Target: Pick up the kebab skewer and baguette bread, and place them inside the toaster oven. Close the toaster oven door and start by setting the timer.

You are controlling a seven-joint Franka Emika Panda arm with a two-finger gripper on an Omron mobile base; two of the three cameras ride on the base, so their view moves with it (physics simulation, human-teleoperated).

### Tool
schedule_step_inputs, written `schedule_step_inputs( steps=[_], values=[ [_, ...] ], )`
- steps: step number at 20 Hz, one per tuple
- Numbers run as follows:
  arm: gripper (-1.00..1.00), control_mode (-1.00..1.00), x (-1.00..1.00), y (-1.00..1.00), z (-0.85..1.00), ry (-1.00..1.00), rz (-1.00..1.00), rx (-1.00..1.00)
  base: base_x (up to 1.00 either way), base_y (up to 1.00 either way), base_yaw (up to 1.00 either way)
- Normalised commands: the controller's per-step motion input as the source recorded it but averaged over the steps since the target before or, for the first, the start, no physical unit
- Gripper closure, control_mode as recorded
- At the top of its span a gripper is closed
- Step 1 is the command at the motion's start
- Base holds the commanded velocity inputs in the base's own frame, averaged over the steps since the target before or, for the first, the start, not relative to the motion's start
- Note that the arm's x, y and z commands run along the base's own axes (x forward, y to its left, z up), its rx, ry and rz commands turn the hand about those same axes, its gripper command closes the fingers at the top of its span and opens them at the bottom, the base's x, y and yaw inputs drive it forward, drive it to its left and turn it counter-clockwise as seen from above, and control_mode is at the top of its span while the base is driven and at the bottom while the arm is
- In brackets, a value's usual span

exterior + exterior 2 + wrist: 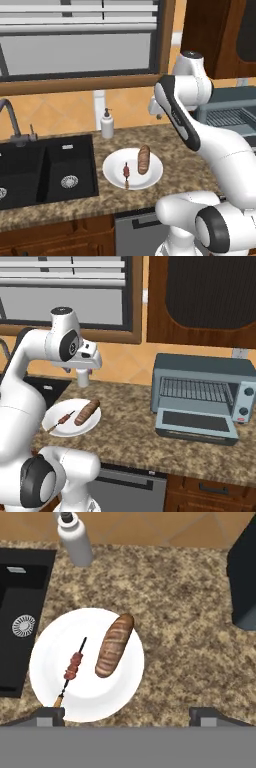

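Observation:
A white plate [115,692] on the granite counter carries both foods. The baguette bread [114,646] lies right of centre, also visible as baguette [144,159] and baguette [86,410]. The thin kebab skewer [72,668] rests left of it, apart from the loaf; skewer [126,173], skewer [64,419]. My gripper [127,714] hangs high above the plate, open, its fingertips [50,716] far apart with nothing between them. The toaster oven [200,388] stands to the right with its door [196,423] folded down flat and the wire rack [195,390] exposed. Two knobs [248,391] sit at its right.
A white soap dispenser [75,537] stands at the back wall behind the plate. A black sink [45,165] with a faucet [12,120] lies left of the plate. Bare granite [130,421] stretches between plate and oven. A cabinet [200,296] hangs above the oven.

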Motion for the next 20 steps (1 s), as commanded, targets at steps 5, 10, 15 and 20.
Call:
schedule_step_inputs(
  steps=[5,10,15,20],
  values=[
    [-1.0,1.0,0.0,0.0,0.0,0.0,0.0,0.0,0.11,-0.72,0.0],
    [-1.0,1.0,0.0,0.0,0.0,0.0,0.0,0.0,0.04,-0.08,0.0],
    [-1.0,1.0,0.0,0.0,0.0,0.0,0.0,0.0,0.0,0.0,0.0],
    [-1.0,-1.0,0.0,0.0,0.0,0.0,0.0,0.0,0.0,0.0,0.0]
  ],
)
